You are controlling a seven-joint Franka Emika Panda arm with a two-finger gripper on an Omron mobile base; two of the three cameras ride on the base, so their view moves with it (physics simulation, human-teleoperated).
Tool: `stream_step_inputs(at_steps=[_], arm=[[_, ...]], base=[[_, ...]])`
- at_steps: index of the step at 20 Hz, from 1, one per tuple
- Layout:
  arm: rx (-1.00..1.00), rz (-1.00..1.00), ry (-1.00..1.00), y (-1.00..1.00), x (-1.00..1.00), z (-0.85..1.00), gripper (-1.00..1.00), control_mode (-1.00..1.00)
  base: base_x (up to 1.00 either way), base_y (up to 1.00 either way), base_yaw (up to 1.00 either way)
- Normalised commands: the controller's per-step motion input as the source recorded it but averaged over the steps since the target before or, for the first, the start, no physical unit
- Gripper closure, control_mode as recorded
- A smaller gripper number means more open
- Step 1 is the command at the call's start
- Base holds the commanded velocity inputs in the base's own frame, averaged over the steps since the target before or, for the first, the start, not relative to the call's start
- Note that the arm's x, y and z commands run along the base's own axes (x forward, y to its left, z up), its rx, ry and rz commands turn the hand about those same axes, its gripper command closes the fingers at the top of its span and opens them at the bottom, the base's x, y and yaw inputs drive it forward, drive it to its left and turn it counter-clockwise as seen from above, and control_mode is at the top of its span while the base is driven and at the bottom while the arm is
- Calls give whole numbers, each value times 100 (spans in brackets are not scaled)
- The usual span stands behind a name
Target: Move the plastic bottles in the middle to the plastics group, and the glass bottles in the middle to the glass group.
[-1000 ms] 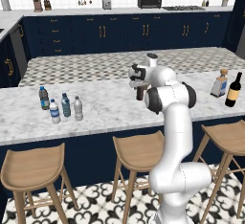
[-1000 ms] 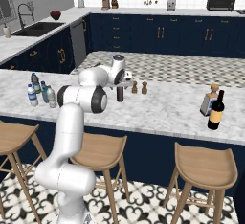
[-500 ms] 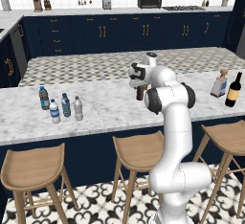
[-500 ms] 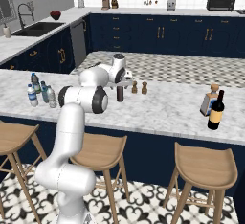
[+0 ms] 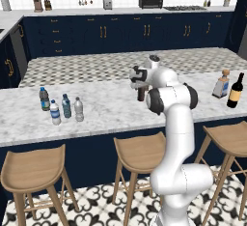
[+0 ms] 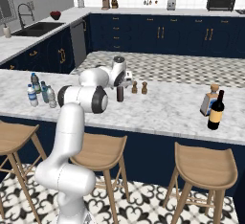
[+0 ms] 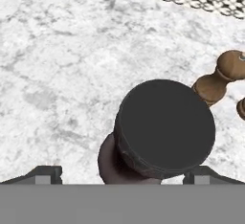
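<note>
Little has visibly moved since the earlier frames: the arm has shifted slightly over the middle of the surface (image 5: pixel 111 111), and the bottles stand where they stood.

The tool (image 7: pixel 123 174) hangs straight above the brown bottle (image 6: pixel 119 94), its tips spread wide to either side of the dark round cap (image 7: pixel 165 127) and clear of it; nothing is held. In the base views the tool (image 5: pixel 139 81) itself is mostly masked by the wrist, so the tips are hard to make out there, and the arm covers the top of the brown bottle (image 5: pixel 141 94). In the hand view its body is foreshortened to a dark bulge under the cap.

Two turned wooden shakers (image 6: pixel 139 87) stand just beside the bottle; in the hand view one shaker (image 7: pixel 217 79) lies at the right and the second is cut by the edge.

The surface is grey-veined white marble with a patterned band behind. At its left end stand four small plastic bottles (image 5: pixel 60 108) close together, too small to tell labels. At the right end a square clear bottle (image 6: pixel 209 100) with a cork stands beside the black wine bottle (image 6: pixel 216 111).
</note>
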Motion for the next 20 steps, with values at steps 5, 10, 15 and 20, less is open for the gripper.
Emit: stream_step_inputs(at_steps=[5, 10, 15, 20], arm=[[0, 2, -9, 0, -3, -12, -100, -100], [0, 2, 1, 0, -3, 4, -100, -100], [0, 0, 6, 0, 9, 6, -100, -100], [0, 0, 0, 0, 5, 0, -100, -100]], base=[[0, 0, 0], [0, 0, 0], [0, 0, 0], [0, 0, 0]])
